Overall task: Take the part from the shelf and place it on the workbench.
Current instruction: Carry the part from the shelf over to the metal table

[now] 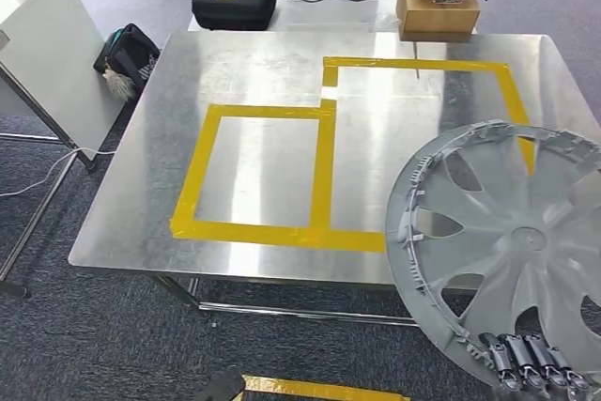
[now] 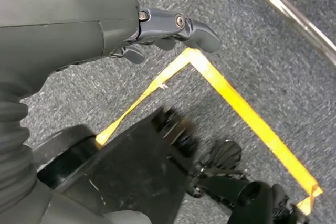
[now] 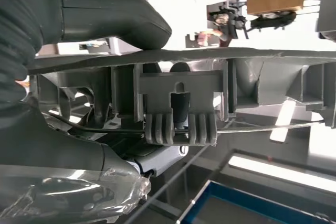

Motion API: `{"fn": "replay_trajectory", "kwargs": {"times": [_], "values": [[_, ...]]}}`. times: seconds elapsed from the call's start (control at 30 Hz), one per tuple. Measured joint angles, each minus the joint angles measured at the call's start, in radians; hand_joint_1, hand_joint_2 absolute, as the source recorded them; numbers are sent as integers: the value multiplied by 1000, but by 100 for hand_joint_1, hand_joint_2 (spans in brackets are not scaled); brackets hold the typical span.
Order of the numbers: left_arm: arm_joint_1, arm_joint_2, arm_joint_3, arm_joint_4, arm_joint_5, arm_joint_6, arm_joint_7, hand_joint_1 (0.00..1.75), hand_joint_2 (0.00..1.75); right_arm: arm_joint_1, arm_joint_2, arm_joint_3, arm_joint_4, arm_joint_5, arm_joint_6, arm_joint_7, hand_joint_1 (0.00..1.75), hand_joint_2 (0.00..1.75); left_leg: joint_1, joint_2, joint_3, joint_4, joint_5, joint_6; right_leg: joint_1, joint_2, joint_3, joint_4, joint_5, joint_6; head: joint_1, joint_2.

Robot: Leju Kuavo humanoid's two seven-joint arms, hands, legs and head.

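The right hand grips the near rim of the grey wheel cover, thumb on one face and fingers on the other, holding it over the right near corner of the steel counter and partly covering the yellow tape outline. The left hand hangs over the carpet, fingers loosely apart, holding nothing.

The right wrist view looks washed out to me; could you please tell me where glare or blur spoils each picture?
Right wrist view: bright backlight bleaches everything behind the wheel cover, while its clips stay sharp. Head view: soft reflections sheen the metal workbench, yet the yellow tape reads clearly. Left wrist view: the left robot hand is crisp; the dark parts lower in the frame are smeared by blur.
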Motion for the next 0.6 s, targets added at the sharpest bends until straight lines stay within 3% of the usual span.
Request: {"fn": "replay_trajectory", "kwargs": {"times": [0.07, 0.1, 0.13, 0.17, 0.27, 0.3, 0.4, 0.43, 0.5, 0.57, 0.6], "values": [[4, 1, 0, 0, 0, 0, 0, 0, 175, 0, 0, -1, 2, 0, 0, 1, 175, 175, 0, 0, -77, 66, -69, 0, 0, 5, 32, -12, -18, -2, 0, 0], [6, 2, 0, 0, 1, 0, 0, 0, 175, 1, 0, -1, 4, 0, 0, 2, 175, 175, 0, 0, -101, 69, -98, 2, 0, 8, 49, -15, -29, -2, 0, 0], [7, 2, 0, 0, 1, 0, 0, 0, 175, 2, 0, -2, 6, 0, 0, 2, 175, 175, 0, 0, -113, 51, -106, 4, 0, 11, 68, -17, -42, -1, -1, 0], [8, 2, 0, 0, 2, 0, 0, 0, 175, 3, 0, -2, 8, 0, 0, 3, 175, 175, 0, 0, -116, 13, -86, 7, 0, 12, 88, -18, -57, 1, -1, 0], [11, 2, 0, 0, 4, 2, 0, 0, 175, 5, 0, -1, 17, 0, 0, 11, 175, 175, -2, 5, -101, -143, 72, 16, 3, 15, 132, -20, -104, 12, -2, 0], [12, 2, 0, 0, 4, 3, 1, 0, 175, 5, 0, 0, 19, 0, 0, 14, 175, 175, -4, 7, -96, -172, 101, 18, 5, 16, 145, -27, -121, 16, -3, 0], [11, 0, 0, 0, 4, 4, 1, 0, 175, 9, 0, 0, 24, 0, 0, 18, 175, 175, -1, 5, -66, -196, 106, 27, 7, 15, 189, -34, -127, 35, 1, 0], [10, 0, 0, 0, 4, 4, 1, 0, 175, 10, 0, 0, 25, 0, 0, 18, 175, 175, 0, 5, -52, -200, 108, 33, 7, 12, 184, -7, -118, 41, 4, 0], [10, 0, 1, 0, 4, 4, 1, 0, 175, 9, 0, 0, 28, 0, 0, 18, 175, 175, 1, 5, -26, -201, 100, 44, 7, 8, 118, 105, -127, 46, 9, 0], [10, -1, 0, 0, 4, 4, 1, 0, 175, 10, 0, 0, 29, 0, 0, 19, 175, 175, 0, 5, -2, -201, 76, 49, 10, 7, 20, 224, -189, 48, 10, 0], [11, -1, 0, 0, 4, 4, 1, 0, 175, 11, 0, 0, 31, 0, 0, 19, 175, 175, -1, 4, 14, -201, 63, 51, 12, 7, -17, 247, -232, 48, 11, 0]]}}
